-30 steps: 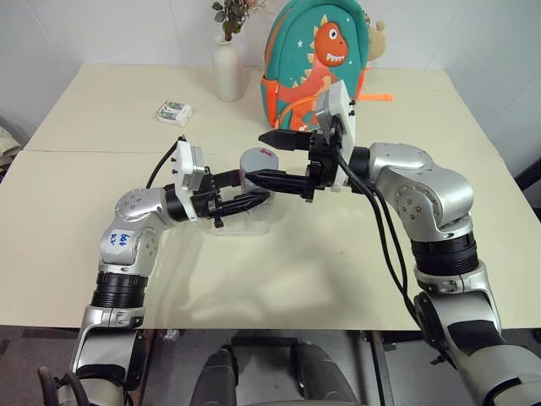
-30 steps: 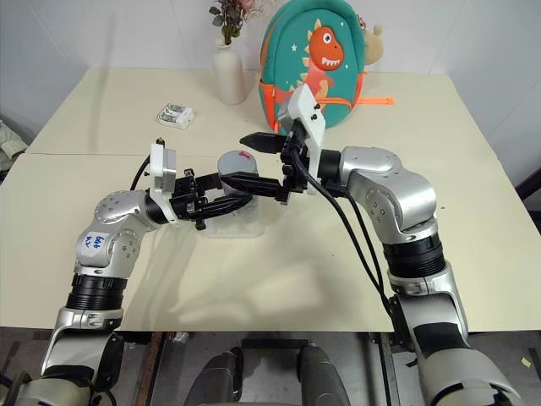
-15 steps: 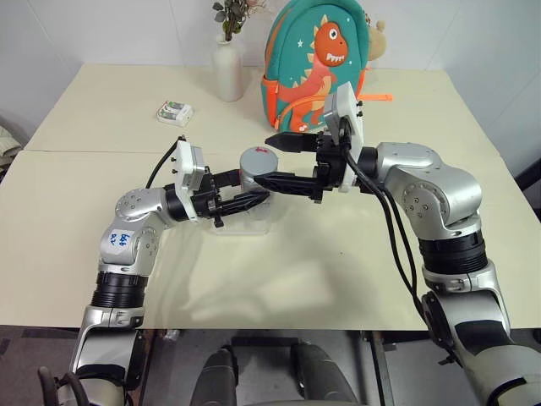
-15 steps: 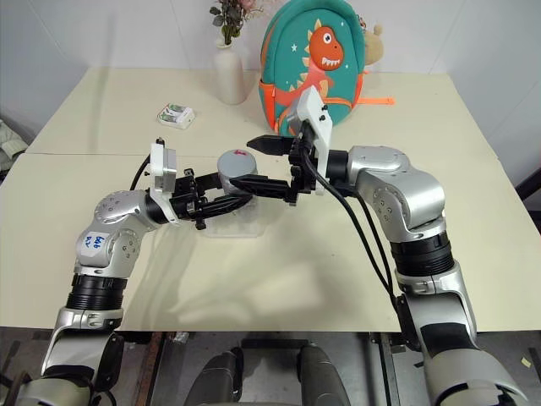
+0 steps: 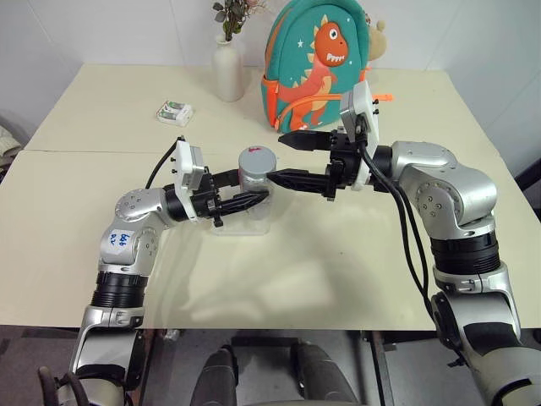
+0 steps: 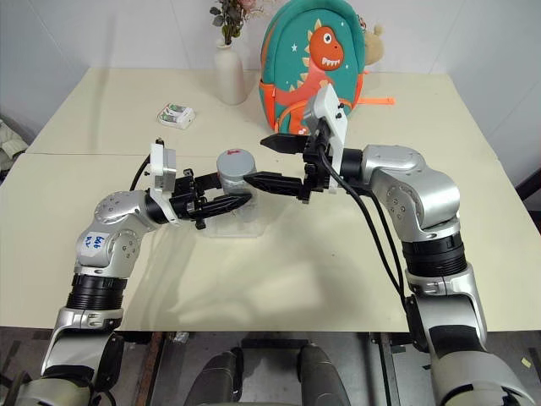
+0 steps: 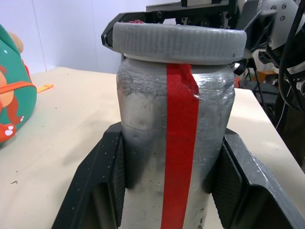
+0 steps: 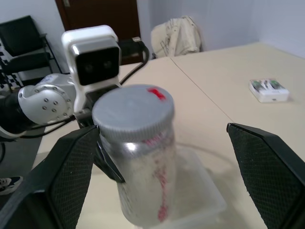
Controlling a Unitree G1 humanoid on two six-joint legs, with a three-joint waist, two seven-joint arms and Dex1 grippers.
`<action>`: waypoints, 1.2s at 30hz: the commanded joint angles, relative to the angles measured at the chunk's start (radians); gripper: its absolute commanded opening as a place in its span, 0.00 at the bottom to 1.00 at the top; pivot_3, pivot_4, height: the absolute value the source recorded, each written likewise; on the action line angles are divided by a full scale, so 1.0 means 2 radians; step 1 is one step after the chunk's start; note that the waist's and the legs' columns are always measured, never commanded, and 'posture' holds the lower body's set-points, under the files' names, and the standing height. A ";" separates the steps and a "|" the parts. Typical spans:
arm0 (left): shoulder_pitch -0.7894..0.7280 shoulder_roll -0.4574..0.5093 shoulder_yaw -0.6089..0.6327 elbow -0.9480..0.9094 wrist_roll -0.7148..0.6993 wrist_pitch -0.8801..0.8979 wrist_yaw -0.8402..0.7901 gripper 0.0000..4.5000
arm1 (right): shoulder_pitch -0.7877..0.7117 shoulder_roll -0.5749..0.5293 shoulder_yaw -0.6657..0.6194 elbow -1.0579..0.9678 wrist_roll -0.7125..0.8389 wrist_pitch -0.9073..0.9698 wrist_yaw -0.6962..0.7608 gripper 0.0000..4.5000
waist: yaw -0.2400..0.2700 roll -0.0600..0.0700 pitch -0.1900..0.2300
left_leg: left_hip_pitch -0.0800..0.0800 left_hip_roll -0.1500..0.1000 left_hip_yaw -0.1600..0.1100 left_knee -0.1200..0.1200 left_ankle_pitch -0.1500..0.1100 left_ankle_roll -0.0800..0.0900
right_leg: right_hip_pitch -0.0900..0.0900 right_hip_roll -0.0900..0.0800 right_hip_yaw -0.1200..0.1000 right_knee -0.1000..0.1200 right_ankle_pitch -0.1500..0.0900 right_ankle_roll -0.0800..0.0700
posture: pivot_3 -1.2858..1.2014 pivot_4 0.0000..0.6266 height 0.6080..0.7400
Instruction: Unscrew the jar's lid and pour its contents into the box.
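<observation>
White vase — backpack behind jar.

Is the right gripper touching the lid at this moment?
Apart. The right wrist view shows the right gripper wide open, with a clear gap between the right-hand finger and the lid on the jar.

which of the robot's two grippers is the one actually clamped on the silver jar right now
The left gripper: its black fingers pinch the shiny silver jar with the red stripe. The right gripper stands wide open beside the grey lid.
</observation>
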State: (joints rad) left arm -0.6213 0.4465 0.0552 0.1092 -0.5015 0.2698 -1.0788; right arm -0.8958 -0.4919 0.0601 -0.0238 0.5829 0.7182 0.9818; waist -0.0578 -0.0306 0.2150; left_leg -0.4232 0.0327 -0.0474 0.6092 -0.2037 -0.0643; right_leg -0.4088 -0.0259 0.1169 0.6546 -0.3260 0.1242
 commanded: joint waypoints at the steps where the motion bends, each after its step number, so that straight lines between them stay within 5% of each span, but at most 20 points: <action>1: -0.010 0.000 0.001 -0.009 -0.004 -0.012 -0.007 0.46 | 0.000 -0.009 -0.018 -0.005 0.005 -0.004 0.003 1.00 | 0.000 0.000 0.000 | 0.000 0.000 0.000 0.000 0.000 0.000 | 0.000 0.000 0.000 0.000 0.000 0.000 | 0.52 0.24 1.00; 23: -0.003 0.007 0.007 -0.016 -0.004 -0.009 -0.004 0.46 | 0.019 -0.029 -0.022 -0.027 0.028 0.013 0.033 1.00 | 0.001 0.000 0.000 | 0.000 0.000 0.000 0.000 0.000 0.000 | 0.000 0.000 0.000 0.000 0.000 0.000 | 0.52 0.24 1.00; 36: -0.004 0.007 0.005 -0.018 -0.006 -0.005 -0.005 0.46 | -0.004 0.038 0.003 -0.059 0.028 0.021 -0.026 1.00 | -0.001 0.000 0.000 | 0.000 0.000 0.000 0.000 0.000 0.000 | 0.000 0.000 0.000 0.000 0.000 0.000 | 0.52 0.24 1.00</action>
State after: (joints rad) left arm -0.6205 0.4528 0.0561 0.1040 -0.5018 0.2672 -1.0855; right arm -0.8811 -0.4209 0.0731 -0.1339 0.6432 0.7836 0.9400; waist -0.0590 -0.0306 0.2150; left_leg -0.4232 0.0327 -0.0475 0.6099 -0.2037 -0.0643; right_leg -0.4087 -0.0258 0.1170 0.6548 -0.3258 0.1245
